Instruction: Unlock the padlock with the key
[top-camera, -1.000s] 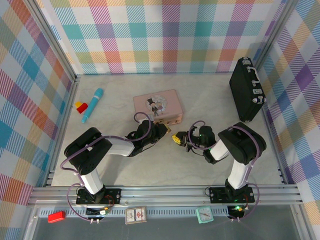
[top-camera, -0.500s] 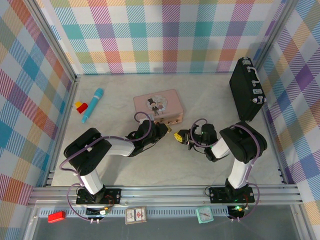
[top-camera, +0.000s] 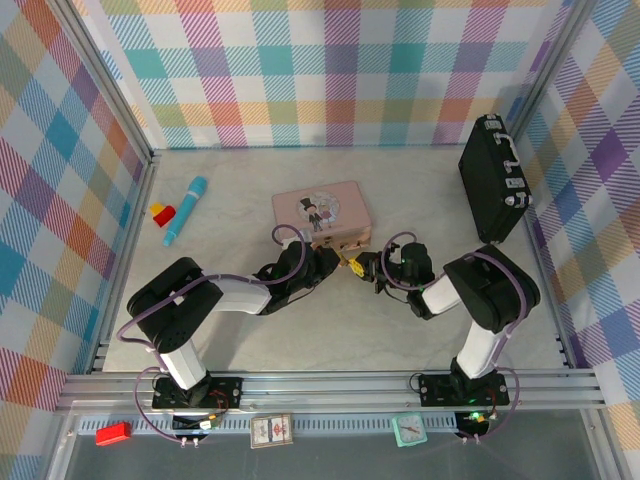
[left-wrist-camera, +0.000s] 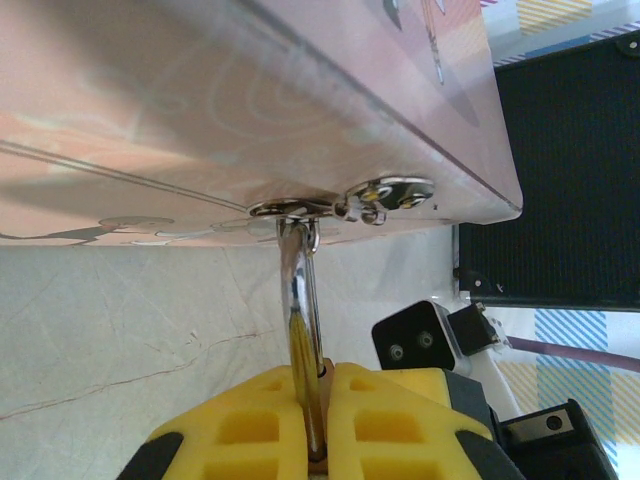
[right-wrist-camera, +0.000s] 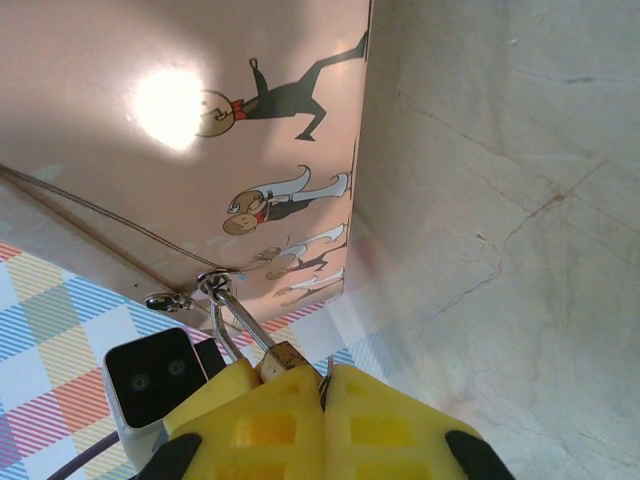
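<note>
The padlock has a smooth, mirror-bright metal shackle. The pink tin is glossy printed metal. The left fingers are matt yellow plastic. The surface looks like matt, finely veined stone; the black case is dull and finely textured.

No wording, brand or number can be read anywhere. The pink illustrated metal tin carries only cartoon figures, without letters. Small white labels on the black hard case and a small printed card on the front rail are too small to read.
</note>
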